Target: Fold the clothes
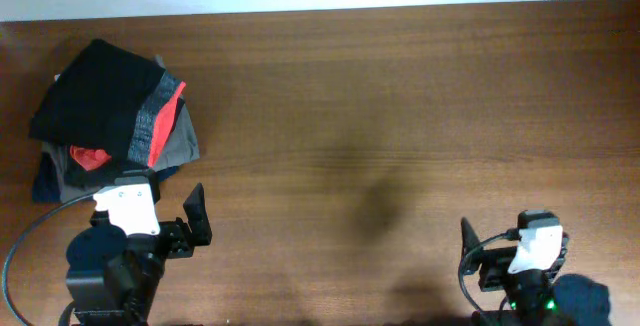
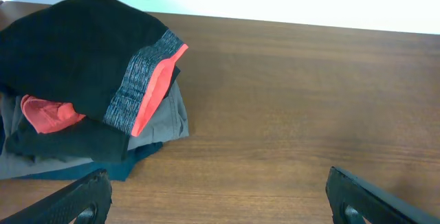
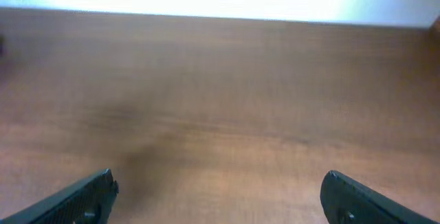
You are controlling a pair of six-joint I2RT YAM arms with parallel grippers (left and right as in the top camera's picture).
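- Right now I am holding my left end effector (image 2: pixel 220 209) with its jaws spread wide apart and nothing between them. Its two dark fingers (image 2: pixel 77 202) are showing at the bottom corners of the left wrist view, with bare wood in the gap.
- I am holding my right end effector (image 3: pixel 220 203) the same way, jaws fully apart and empty. It is hovering over a bare stretch of the counter (image 1: pixel 400 116) at the near right.
- The black pants (image 1: pixel 100 94) are lying bunched on top of a pile of clothes at the far left of the counter. They are just beyond my left end effector and well apart from my right one.
- Their grey heathered waistband (image 2: pixel 141 73) is running diagonally down the right side of the bundle. Its red-orange edging (image 2: pixel 155 90) is facing right, toward the open wood.
- Under the pants, a grey garment (image 2: pixel 170 116) is sticking out on the right side of the pile.
- A navy garment (image 2: pixel 130 166) is peeking out along the pile's near edge, resting on the counter.
- A red piece of fabric (image 2: pixel 48 114) is showing on the near left side of the pile, tucked between black folds.
- Neither end effector is touching the pile.
- Both of my arms are sitting at the near edge of the counter, the left one close to the clothes.
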